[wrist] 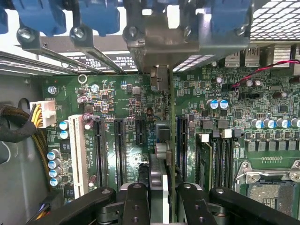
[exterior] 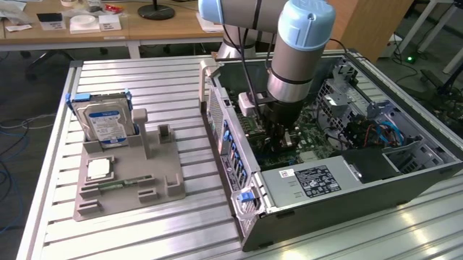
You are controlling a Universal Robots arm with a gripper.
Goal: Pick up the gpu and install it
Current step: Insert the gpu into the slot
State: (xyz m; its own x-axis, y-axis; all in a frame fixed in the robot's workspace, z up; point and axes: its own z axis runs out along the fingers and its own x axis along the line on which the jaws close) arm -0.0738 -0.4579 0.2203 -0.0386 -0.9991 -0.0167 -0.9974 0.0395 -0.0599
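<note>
I've got the gripper pinched on the gpu, card held edge-on inside the open pc case, down over the mobo by the black slots. Risk imo: edge not lined up w/ a slot, so it jams, or the bracket snags the rear frame and the card twists in the fingers.
</note>
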